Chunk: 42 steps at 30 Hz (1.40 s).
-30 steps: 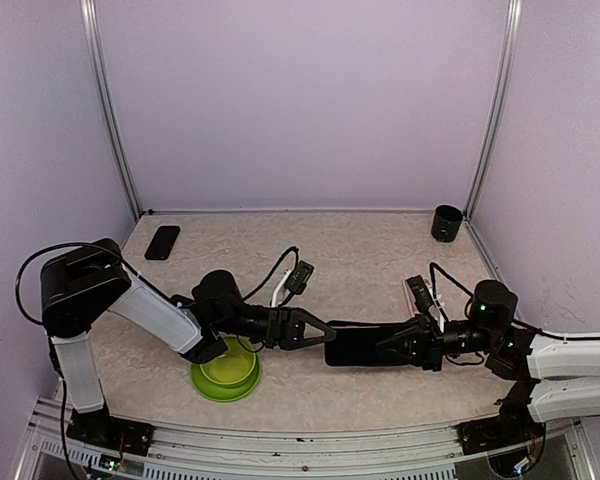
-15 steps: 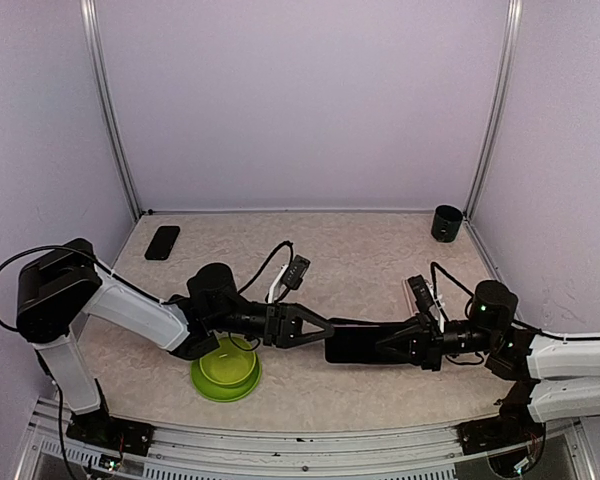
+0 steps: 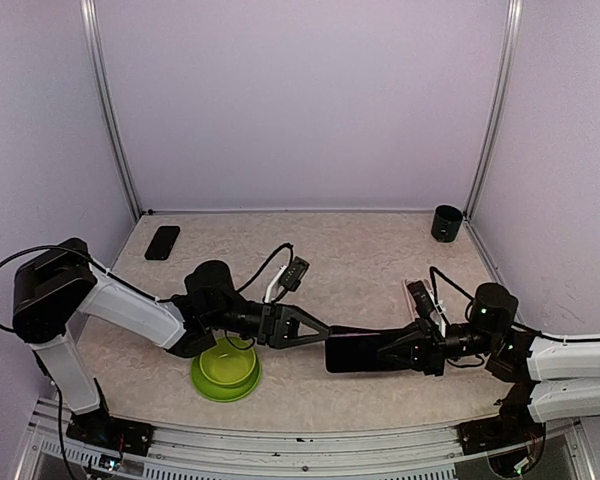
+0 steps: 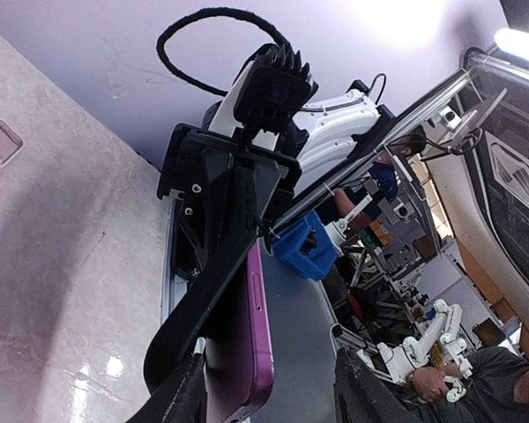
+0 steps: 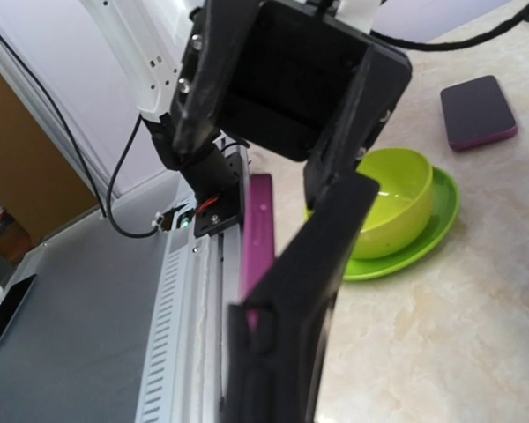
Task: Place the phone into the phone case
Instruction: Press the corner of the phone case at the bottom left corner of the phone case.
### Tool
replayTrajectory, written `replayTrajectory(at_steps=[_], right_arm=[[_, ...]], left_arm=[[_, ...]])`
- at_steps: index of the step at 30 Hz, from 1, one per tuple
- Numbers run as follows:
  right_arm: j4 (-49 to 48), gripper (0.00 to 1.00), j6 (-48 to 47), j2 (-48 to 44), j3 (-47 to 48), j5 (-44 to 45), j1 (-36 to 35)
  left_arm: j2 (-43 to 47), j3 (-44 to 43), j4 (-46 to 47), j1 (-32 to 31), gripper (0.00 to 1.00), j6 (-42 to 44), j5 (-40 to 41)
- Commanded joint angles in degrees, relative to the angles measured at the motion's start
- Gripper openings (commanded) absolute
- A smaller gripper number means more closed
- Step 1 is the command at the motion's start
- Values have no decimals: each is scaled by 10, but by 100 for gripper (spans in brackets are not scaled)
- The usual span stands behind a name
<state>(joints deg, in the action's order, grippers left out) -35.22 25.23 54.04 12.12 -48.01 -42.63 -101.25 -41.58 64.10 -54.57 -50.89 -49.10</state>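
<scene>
You've got R gripper (image 3: pixel 388 348) clamped on the phone (image 3: pixel 352 353), mid near edge. L gripper (image 3: pixel 323 332) is spread wide round its end. The phone case (image 3: pixel 162 242) sits at right, just behind R gripper.

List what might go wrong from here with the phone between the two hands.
1. The phone appears held off the table by the right hand at one end only, while the left hand is open around the other end. If the right releases before the left closes, the phone likely drops.
2. The green bowl sits right beside the left arm; swinging toward the back left might knock it.
</scene>
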Motion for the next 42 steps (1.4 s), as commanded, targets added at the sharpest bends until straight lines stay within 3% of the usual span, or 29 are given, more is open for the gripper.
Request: replayTrajectory(at_steps=[1,7,14,23,36,42], right_arm=[[-85,2,-11,-31,6,-86,-20],[-57,1,-22,-24,11,-59,-20],[-62,1,-19,-19,13,-62,-20],[-53,1,-22,-18,16,-60,-20],[-36,1,-35,-14,19,-39,-20],[-21,1,-43,-19,24,-18,-20]], left_arm=[[26,8,-88,18,49,43,88],[73,63,10,45,49,7,94],[74,46,-51,30,50,39,90],[24,12,10,-14,51,16,19],[12,14,79,-18,51,-24,-23],[5,7,50,-23,51,-10,-32]])
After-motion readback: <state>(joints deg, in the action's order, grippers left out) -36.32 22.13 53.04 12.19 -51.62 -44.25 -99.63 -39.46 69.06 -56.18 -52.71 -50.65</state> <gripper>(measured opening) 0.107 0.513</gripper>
